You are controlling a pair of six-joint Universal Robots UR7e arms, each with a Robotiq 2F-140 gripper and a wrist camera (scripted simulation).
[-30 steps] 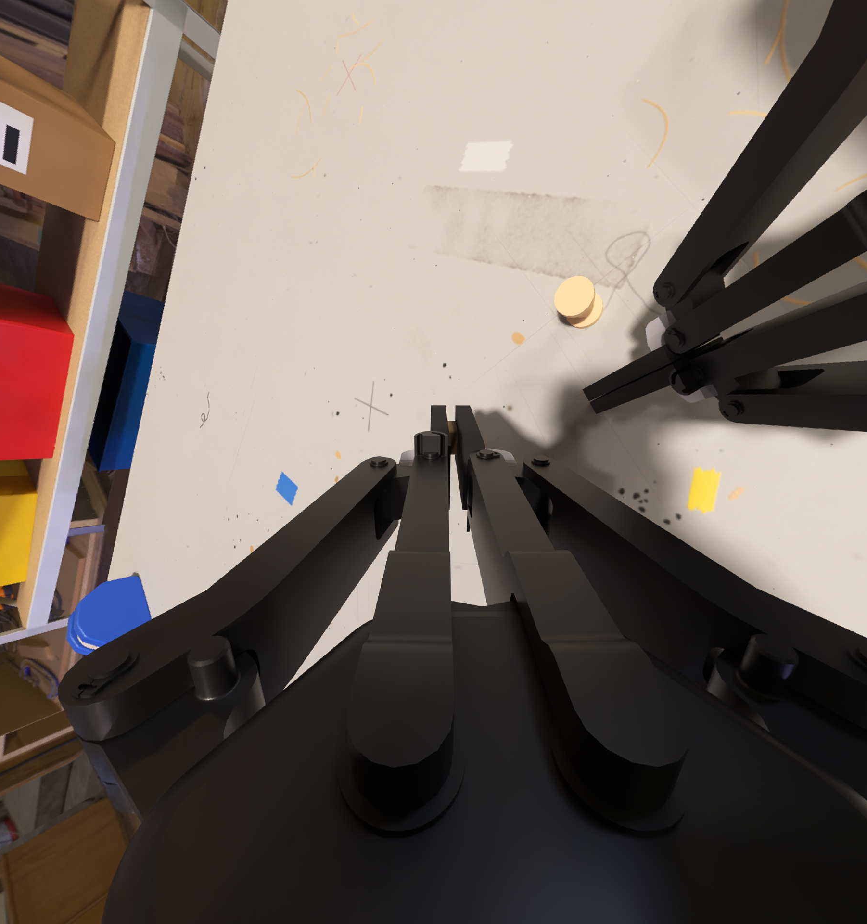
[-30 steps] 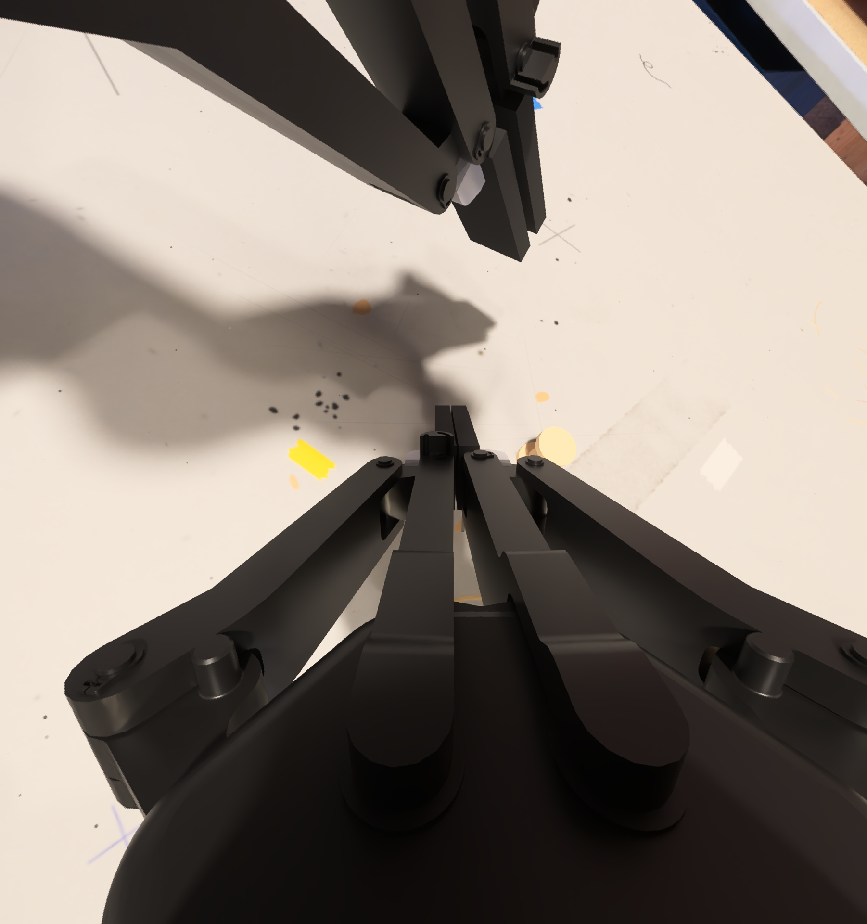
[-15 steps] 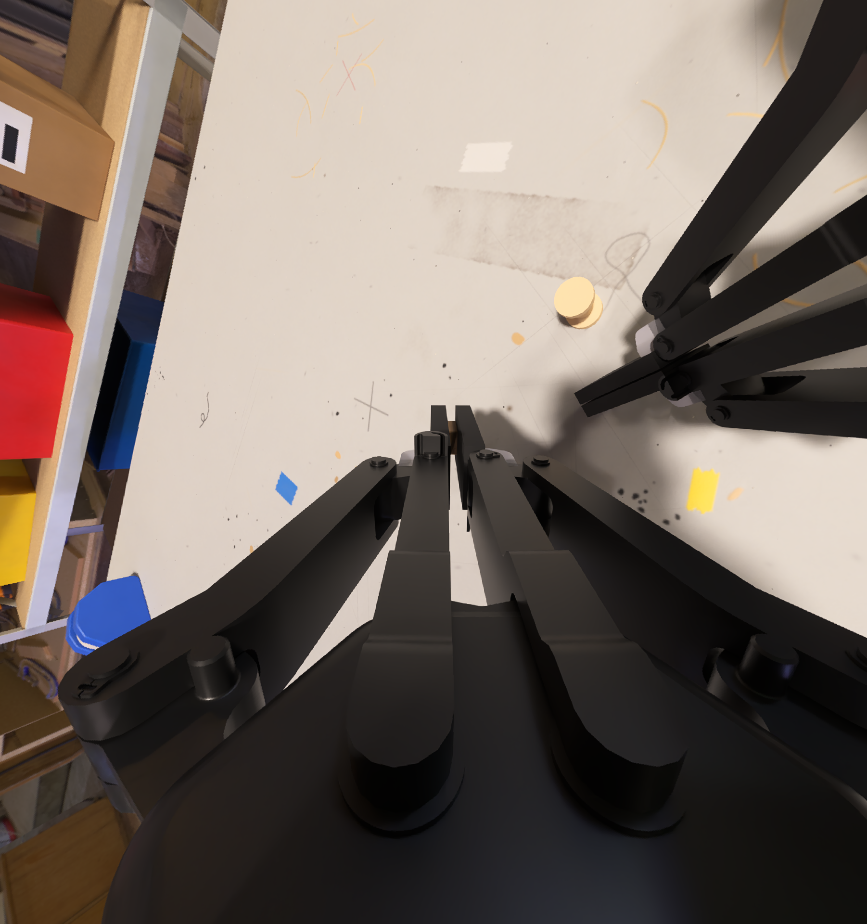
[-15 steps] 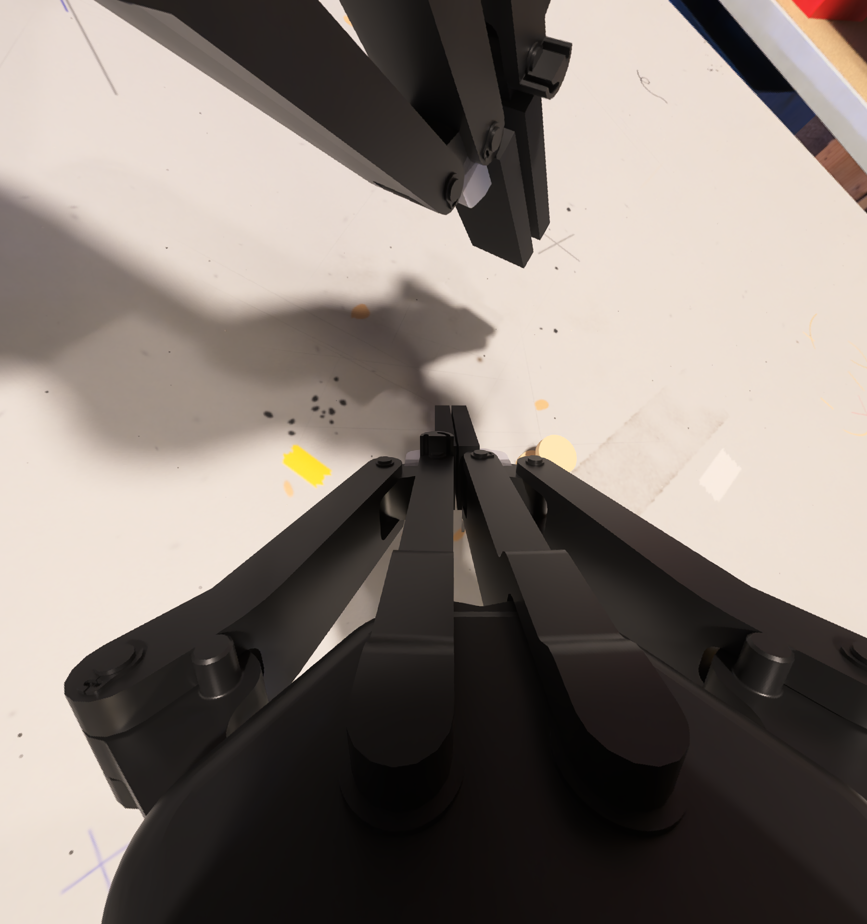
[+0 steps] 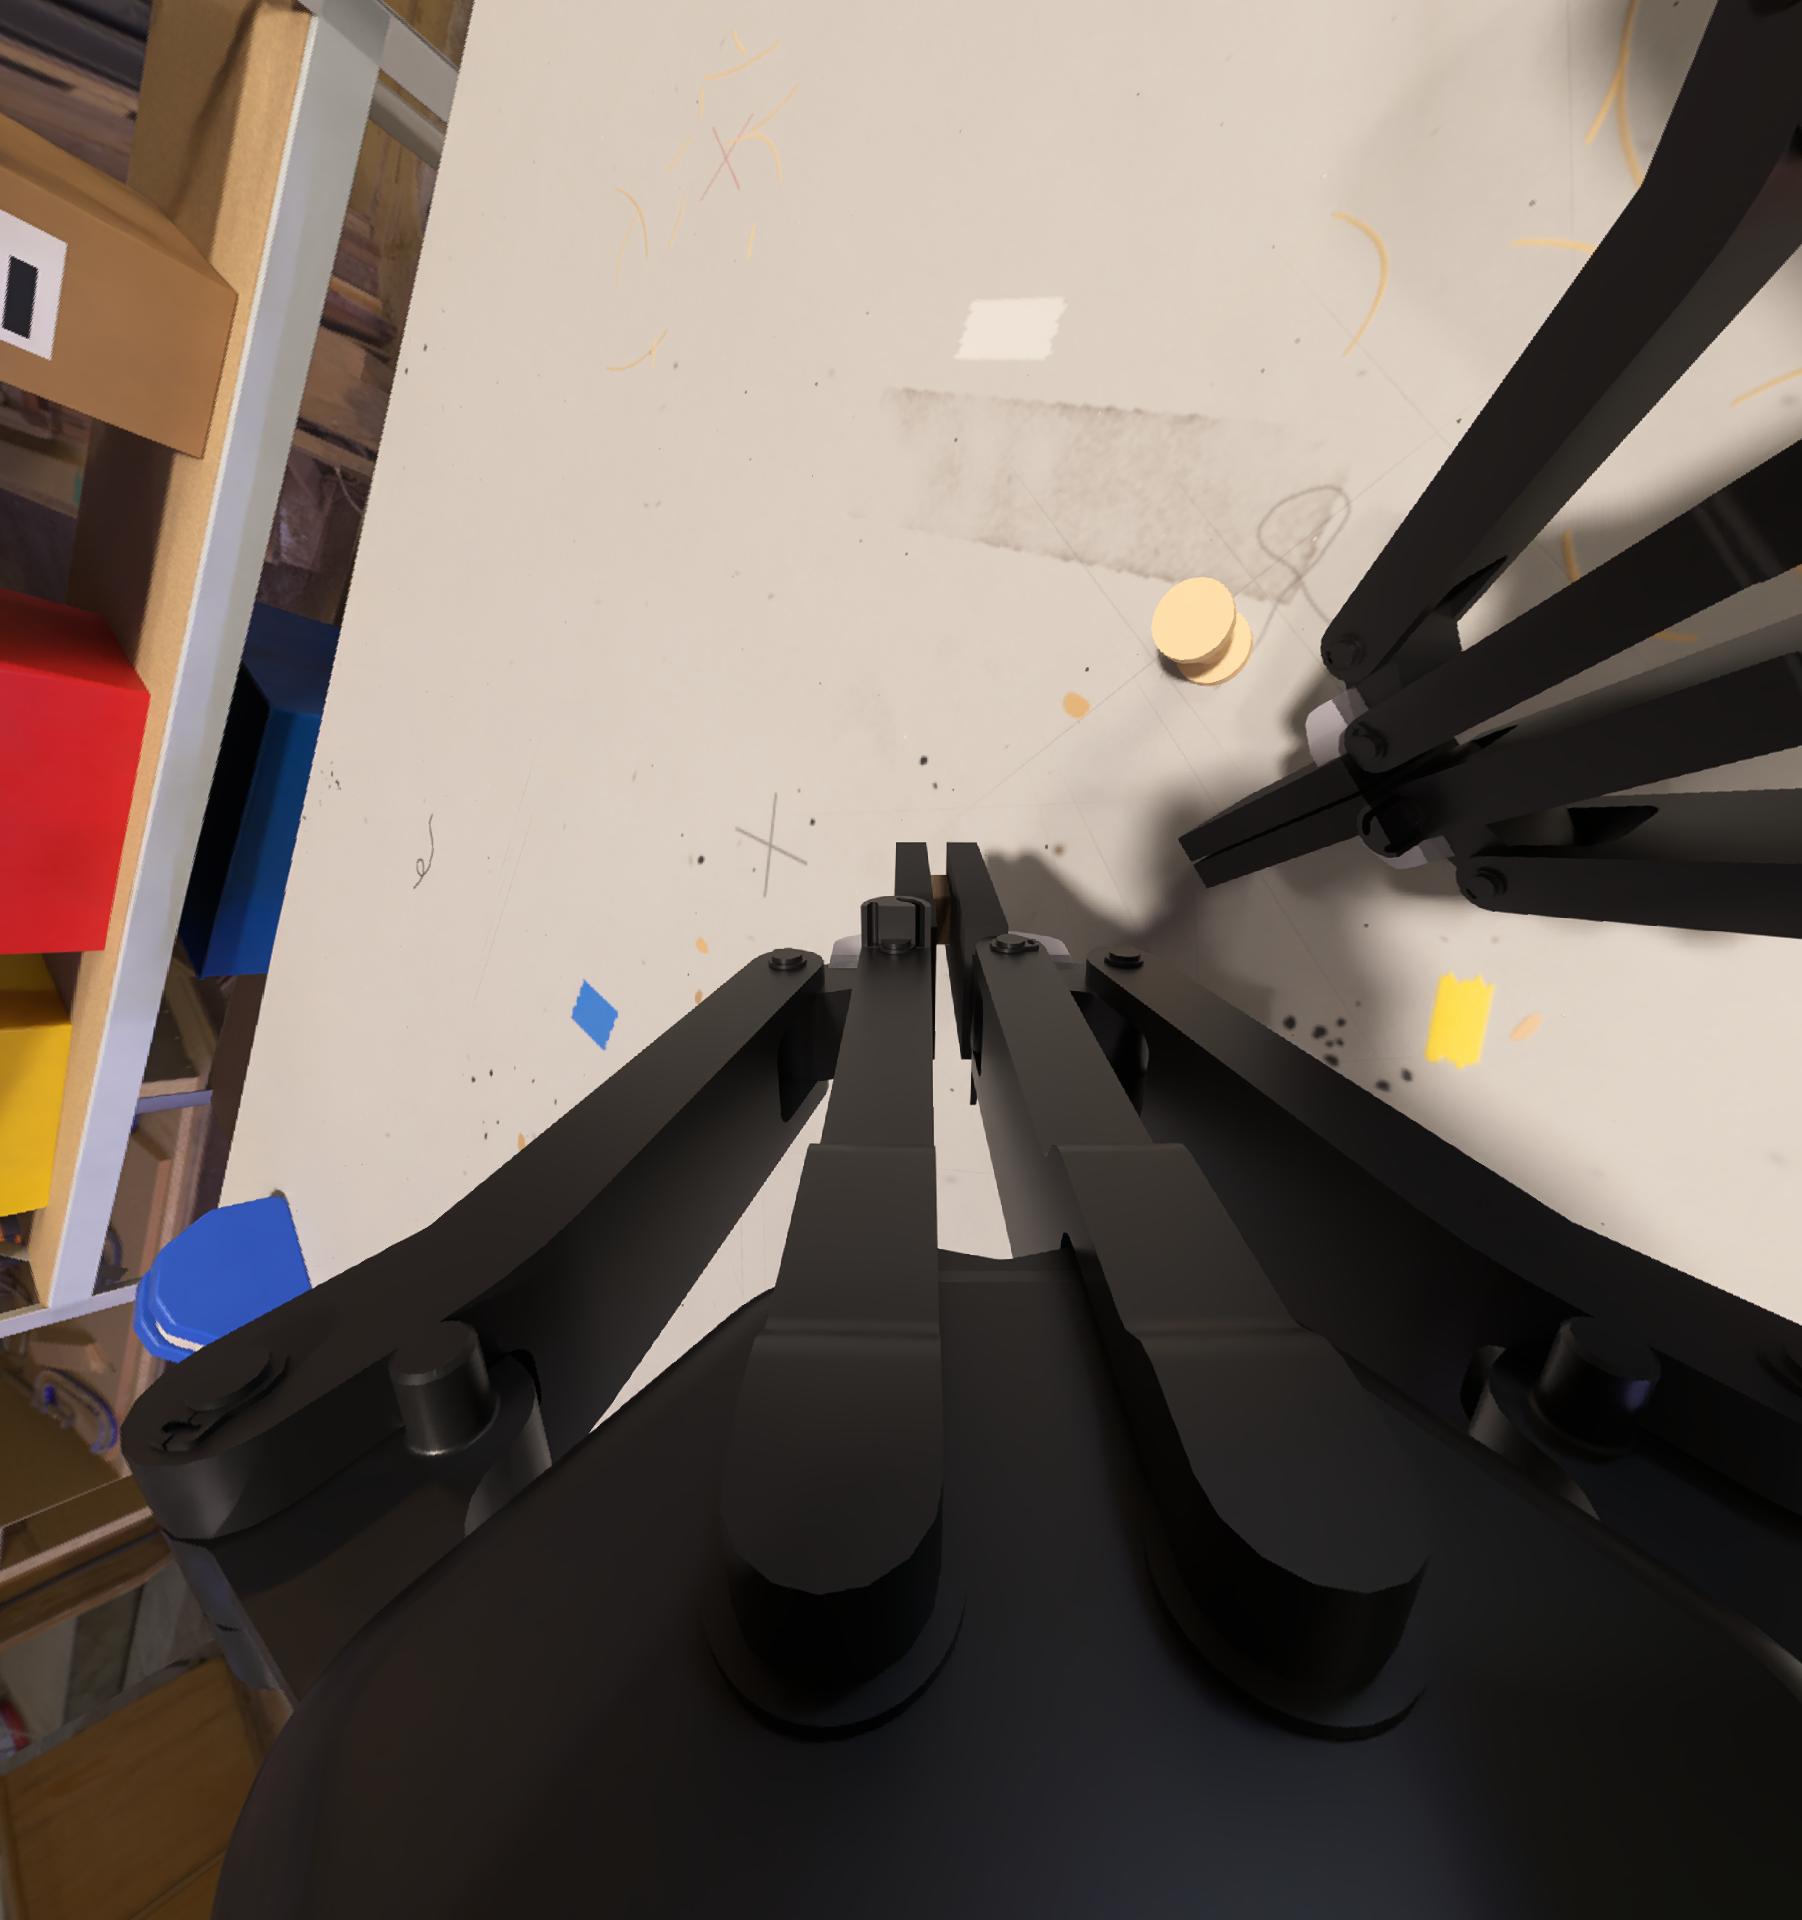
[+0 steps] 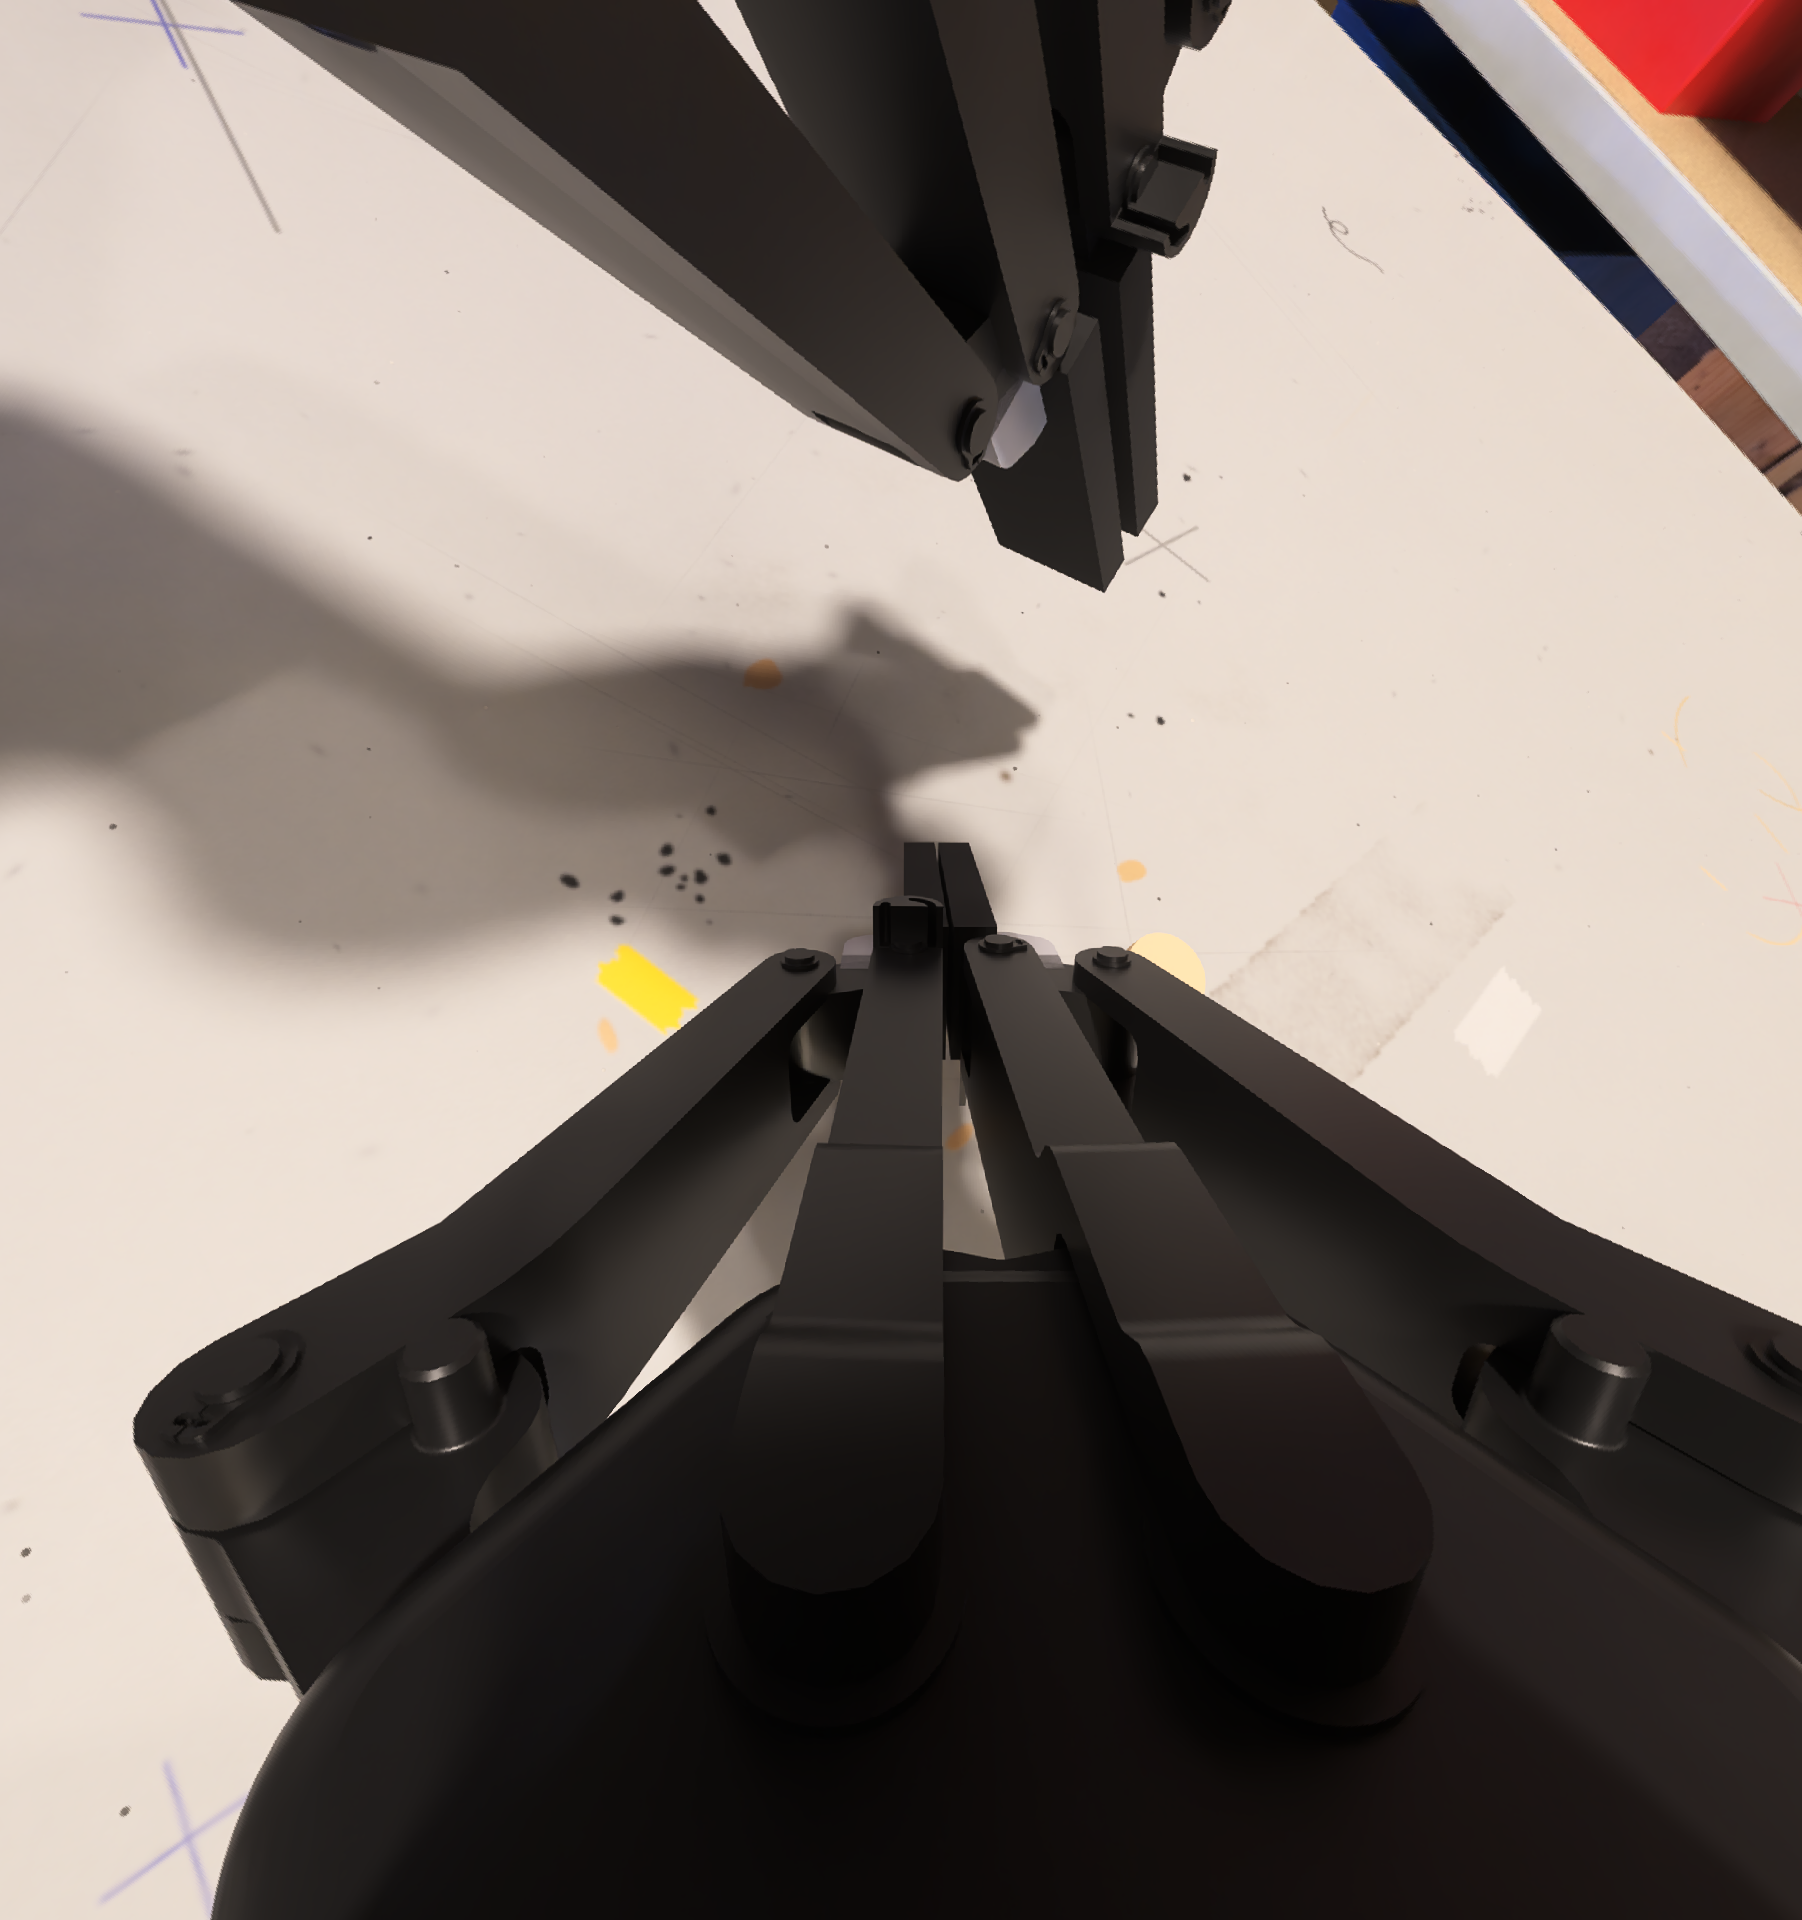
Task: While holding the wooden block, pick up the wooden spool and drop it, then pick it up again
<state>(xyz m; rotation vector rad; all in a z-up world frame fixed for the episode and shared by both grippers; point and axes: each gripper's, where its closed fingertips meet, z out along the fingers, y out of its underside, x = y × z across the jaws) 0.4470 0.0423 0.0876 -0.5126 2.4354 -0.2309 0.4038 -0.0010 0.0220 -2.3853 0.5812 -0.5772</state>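
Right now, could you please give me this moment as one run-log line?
left gripper: shut on block | right gripper: shut, empty | spool: standing on table, untouched

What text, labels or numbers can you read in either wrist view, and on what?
No readable words or numbers in either view.
Cardboard box: white label with a black bar, no legible text.
Table: only pen crosses, scribbles and tape scraps, no words.
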